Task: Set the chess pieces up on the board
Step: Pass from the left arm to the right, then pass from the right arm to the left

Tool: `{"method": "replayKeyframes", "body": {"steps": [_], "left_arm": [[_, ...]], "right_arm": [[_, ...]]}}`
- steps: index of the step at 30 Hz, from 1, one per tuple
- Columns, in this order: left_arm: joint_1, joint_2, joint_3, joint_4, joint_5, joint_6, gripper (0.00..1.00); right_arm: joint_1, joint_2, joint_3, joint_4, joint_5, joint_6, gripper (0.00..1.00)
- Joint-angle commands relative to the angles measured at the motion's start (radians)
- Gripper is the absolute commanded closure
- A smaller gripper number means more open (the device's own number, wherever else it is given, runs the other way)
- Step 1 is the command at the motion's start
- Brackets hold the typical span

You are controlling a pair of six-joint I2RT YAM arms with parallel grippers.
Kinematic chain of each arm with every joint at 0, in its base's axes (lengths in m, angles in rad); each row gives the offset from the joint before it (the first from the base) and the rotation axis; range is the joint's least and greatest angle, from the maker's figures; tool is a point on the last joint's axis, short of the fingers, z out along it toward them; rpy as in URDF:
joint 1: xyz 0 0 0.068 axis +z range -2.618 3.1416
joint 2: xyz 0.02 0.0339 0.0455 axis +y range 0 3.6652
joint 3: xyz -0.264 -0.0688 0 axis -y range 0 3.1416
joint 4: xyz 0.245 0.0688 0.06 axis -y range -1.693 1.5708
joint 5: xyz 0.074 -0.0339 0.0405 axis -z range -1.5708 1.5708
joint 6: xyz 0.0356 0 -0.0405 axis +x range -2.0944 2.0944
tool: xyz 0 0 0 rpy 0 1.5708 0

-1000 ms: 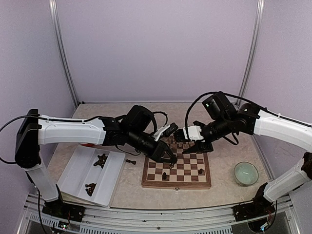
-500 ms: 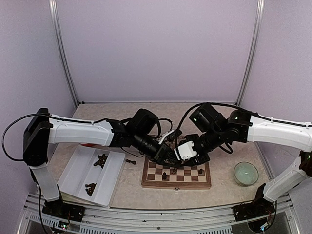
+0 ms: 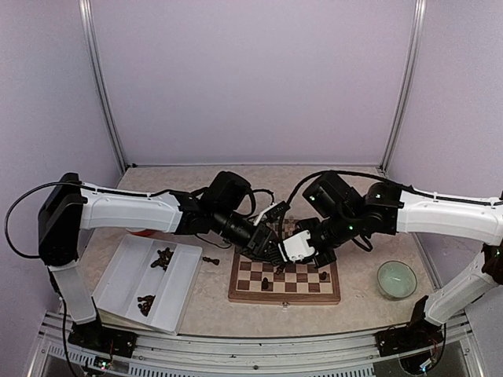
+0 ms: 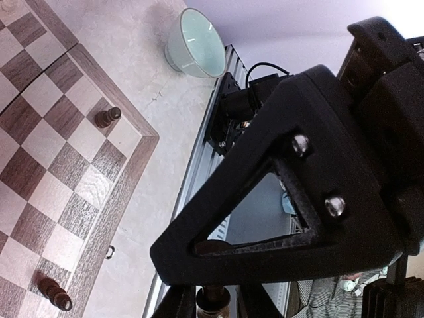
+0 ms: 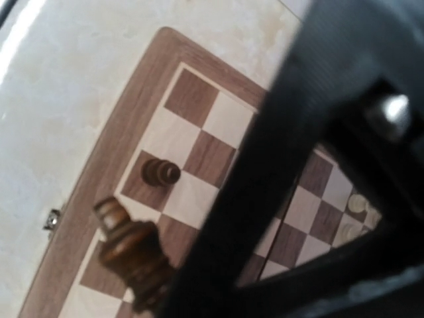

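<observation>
the table (image 3: 361, 314) carries the board (image 3: 284, 298) at lower centre of the top view. over the board's middle, the right gripper (image 3: 284, 257) is clamped on a tilted dark chess piece (image 5: 129, 248). the left gripper (image 4: 215, 308) is nearly closed, with a dark piece between its fingers. i cannot tell if it grips.

Brown-cream checkered board (image 3: 302, 285), dark pieces (image 5: 161, 173) (pale-green bowl (image 3: 397, 279))

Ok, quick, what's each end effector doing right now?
Left end effector: opening around a dark chess piece.
Right end effector: closed on a tilted dark piece.
</observation>
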Motion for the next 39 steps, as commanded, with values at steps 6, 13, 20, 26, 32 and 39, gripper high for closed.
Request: {"method": "replayKeyframes", "body": {"steps": [6,13,20,26,32,39], "left_arm": [[0.035,-0.147,-0.078,0.081,-0.249,0.038,0.61],[-0.135,-0.414,-0.246,0.256,-0.871,0.323,0.5],[-0.199,-0.456,-0.326,0.491,-1.01,0.408,0.49],[-0.214,-0.38,-0.294,0.54,-0.923,0.417,0.48],[-0.222,-0.336,-0.265,0.538,-0.866,0.419,0.49],[-0.218,-0.277,-0.201,0.511,-0.817,0.408,0.51]], "right_arm": [[-0.174,-0.008,-0.03,0.057,-0.232,0.151,0.95],[-0.404,-0.002,-0.058,0.142,-0.702,0.404,0.96],[-0.513,0.045,-0.076,0.214,-1.046,0.553,0.96],[-0.529,0.054,-0.074,0.254,-1.095,0.607,0.97],[-0.531,0.059,-0.082,0.264,-1.084,0.616,0.96],[-0.531,0.059,-0.084,0.258,-1.076,0.608,0.96]]}}
